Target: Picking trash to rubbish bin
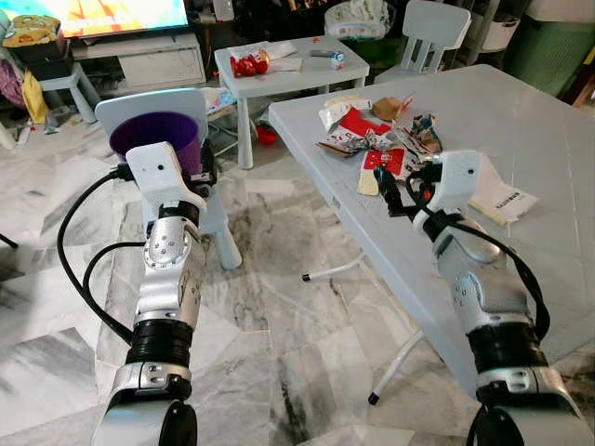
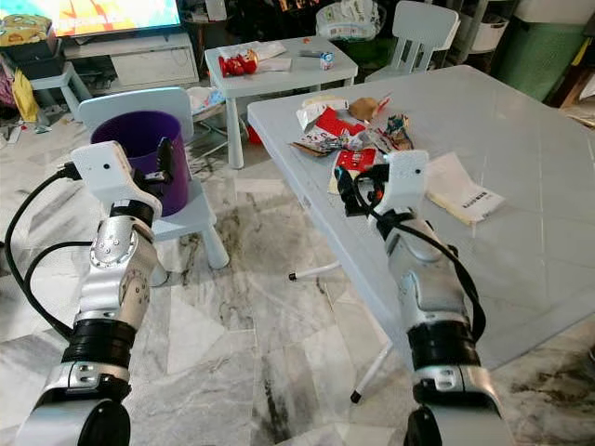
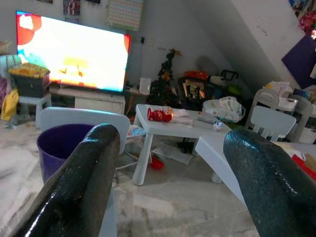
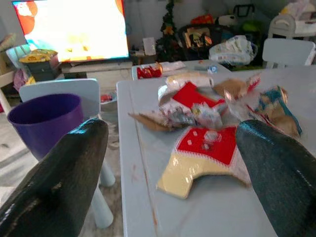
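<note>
A purple bin (image 1: 156,139) stands on a small pale chair (image 1: 218,209) to my left. Crumpled wrappers (image 1: 376,130) lie in a heap near the corner of the grey table (image 1: 539,130). The nearest piece is a red and yellow wrapper (image 4: 210,153). My right gripper (image 1: 404,190) hovers open at the table's edge just before that wrapper, holding nothing. My left gripper (image 3: 172,136) is raised beside the bin's right side, open and empty.
A white booklet (image 1: 502,197) lies on the table right of my right wrist. Behind stand a small white table (image 1: 288,70) with red items, a white child's chair (image 1: 432,32) and a TV (image 1: 102,14). The grey table's legs (image 1: 395,367) stand on marble floor between my arms.
</note>
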### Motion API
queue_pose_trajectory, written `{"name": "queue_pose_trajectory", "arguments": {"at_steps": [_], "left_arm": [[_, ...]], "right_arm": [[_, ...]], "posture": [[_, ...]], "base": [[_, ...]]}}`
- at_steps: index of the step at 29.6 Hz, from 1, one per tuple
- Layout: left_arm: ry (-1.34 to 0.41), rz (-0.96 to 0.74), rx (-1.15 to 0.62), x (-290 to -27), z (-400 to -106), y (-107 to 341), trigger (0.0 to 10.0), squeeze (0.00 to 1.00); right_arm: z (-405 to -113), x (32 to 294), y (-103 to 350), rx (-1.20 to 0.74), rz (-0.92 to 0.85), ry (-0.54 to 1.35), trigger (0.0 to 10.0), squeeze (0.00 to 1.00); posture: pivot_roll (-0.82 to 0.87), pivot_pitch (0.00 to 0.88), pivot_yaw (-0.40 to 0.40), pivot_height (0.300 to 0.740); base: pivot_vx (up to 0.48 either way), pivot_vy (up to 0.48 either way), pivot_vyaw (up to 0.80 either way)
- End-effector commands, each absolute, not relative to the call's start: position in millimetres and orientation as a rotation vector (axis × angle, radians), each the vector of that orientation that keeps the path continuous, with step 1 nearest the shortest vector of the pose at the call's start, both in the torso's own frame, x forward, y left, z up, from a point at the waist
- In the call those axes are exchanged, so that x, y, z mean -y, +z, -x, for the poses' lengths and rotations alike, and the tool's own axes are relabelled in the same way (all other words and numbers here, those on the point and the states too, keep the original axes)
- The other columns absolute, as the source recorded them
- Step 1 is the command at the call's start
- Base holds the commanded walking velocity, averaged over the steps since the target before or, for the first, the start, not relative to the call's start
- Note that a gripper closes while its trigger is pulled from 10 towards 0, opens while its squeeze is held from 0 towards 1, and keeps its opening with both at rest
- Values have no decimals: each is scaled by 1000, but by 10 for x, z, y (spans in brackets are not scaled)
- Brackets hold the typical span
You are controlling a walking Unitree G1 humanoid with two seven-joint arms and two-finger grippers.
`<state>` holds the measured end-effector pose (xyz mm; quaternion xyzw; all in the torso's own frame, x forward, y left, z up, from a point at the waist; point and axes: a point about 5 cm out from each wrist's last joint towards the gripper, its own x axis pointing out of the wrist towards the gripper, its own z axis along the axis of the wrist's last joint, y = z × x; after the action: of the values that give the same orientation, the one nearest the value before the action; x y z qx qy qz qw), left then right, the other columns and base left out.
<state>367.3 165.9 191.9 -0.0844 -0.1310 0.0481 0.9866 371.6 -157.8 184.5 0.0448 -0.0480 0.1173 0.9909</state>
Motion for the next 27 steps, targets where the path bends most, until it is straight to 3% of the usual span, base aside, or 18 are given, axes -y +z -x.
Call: {"name": "queue_pose_trajectory", "arguments": {"at_steps": [1,5,10,17,24,27], "left_arm": [[94,177,270,-1605,-3726,2010,10000,0],[77,176,276,-1563,-3699,2037,10000,0],[73,167,256,-1597,-3620,1940,10000,0],[60,134,232,-1622,-3353,1738,10000,0],[118,92,177,-1882,-2880,1528,10000,0],[123,96,157,-1941,-2804,1497,10000,0]], "right_arm": [[-3783,1516,1973,129,-95,253,10000,0],[-3765,1382,2009,134,-94,299,10000,0],[-3663,1396,1938,134,-112,299,10000,0],[-3421,1552,1746,99,-147,273,10000,0],[-3130,1843,1540,15,-106,214,10000,0],[-3093,1872,1532,4,-98,208,10000,0]], "posture": [[66,0,-59,740],[56,0,-58,740],[43,0,-37,740],[56,0,-38,740],[90,25,-48,740],[89,37,-47,740]], "base": [[0,0,-563],[0,0,-405],[0,0,0],[0,0,0],[0,0,0],[0,0,0]]}}
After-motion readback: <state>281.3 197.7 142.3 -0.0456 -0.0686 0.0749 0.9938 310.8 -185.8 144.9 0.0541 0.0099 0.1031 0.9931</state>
